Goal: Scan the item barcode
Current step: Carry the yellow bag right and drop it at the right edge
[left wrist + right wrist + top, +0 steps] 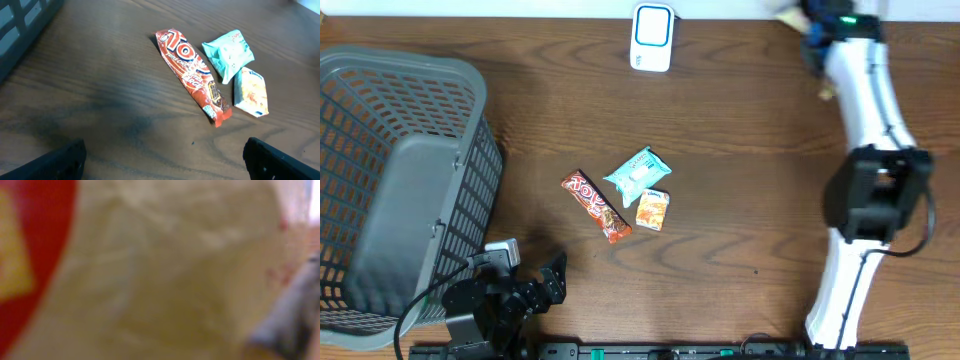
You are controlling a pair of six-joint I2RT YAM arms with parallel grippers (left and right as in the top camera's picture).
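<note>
R hand (817, 35) closed on what looks like a cream/red packet (165, 270), off right of scanner (652, 37), so scan prob. already done; L hand (170, 162) open & empty, 3 snacks (638, 172) lying mid-bench (750, 200).

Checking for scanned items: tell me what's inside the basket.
Inside the basket only its grey floor and slotted walls show, no item. Its left edge lies out of frame, so that part is unseen.
</note>
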